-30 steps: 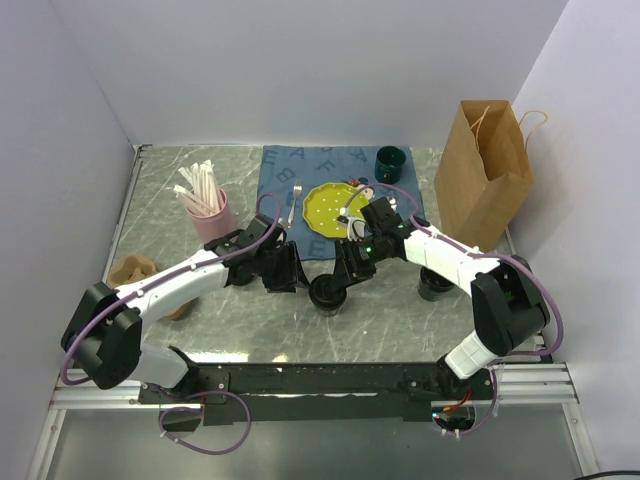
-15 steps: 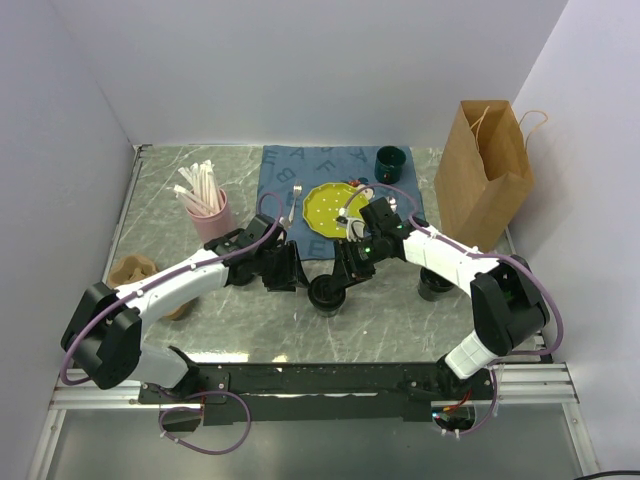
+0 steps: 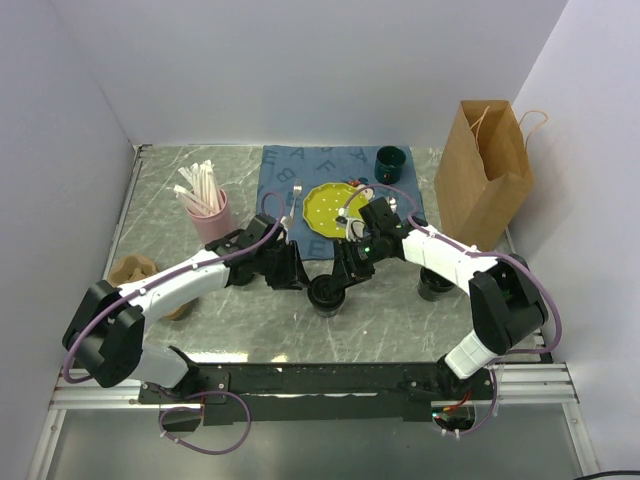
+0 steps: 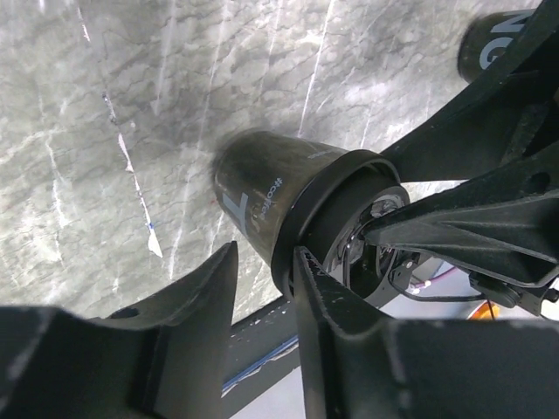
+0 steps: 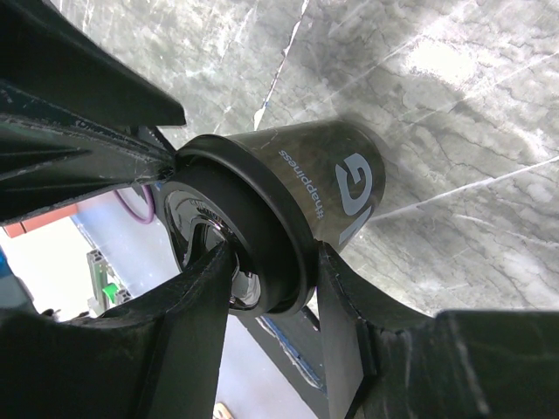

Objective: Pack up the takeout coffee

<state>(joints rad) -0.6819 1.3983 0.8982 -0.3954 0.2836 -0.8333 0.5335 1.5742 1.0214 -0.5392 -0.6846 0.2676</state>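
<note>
Your right gripper (image 3: 345, 274) pinches the coffee (image 3: 328, 293) by its lid (image 5: 262, 209). The left gripper (image 3: 300, 279) sits partly open around the coffee's lid rim, so close it gently and hold the cup upright.

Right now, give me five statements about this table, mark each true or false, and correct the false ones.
1. The takeout coffee stands on the bare marble table, off the blue cloth. True.
2. The paper bag lies flat beside the left arm. False: it stands upright at the table's right side.
3. The yellow plate sits on the blue cloth. True.
4. The pink cup is tipped over, with its straws spilled. False: it stands upright with the white straws inside.
5. The right claw has one finger on each side of the takeout coffee's lid rim. True.
</note>
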